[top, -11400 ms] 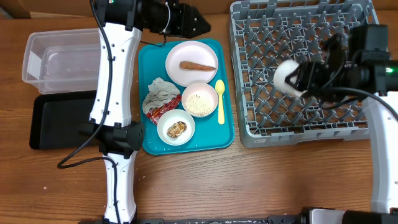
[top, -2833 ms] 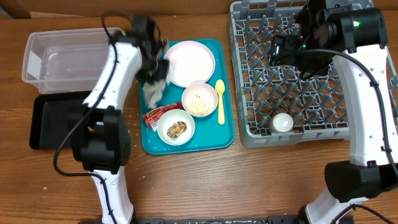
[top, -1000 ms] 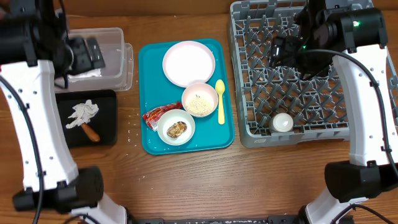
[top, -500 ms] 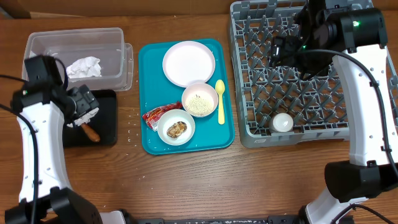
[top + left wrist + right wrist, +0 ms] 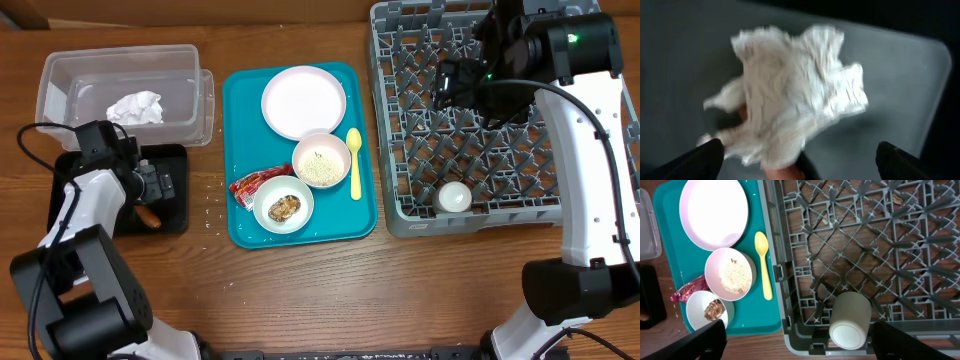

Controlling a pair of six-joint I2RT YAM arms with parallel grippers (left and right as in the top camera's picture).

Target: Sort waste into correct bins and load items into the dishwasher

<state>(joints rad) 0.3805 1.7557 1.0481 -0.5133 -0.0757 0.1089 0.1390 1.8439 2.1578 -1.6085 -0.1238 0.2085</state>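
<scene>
- My left claw hangs spread and empty over the black tray, with the carrot stick just beside it.
- The napkin lies in the clear tub.
- The wrapper is on the teal tray. It looks light, crinkly and slippery, so I would pinch its free left end.
- A bowl touches the wrapper, and the open surface is on its left.
- My right claw is spread and empty over the rack.

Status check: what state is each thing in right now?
left pincer: open, empty, over black tray
right pincer: open, empty, above dish rack
white cup: loaded in rack
pink plate: empty, on teal tray
rice bowl: partly filled, on tray
food bowl: holds brown lump, on tray
wrapper: on tray
yellow spoon: on tray
clear tub: holds crumpled napkin
black tray: holds second napkin, carrot stick
</scene>
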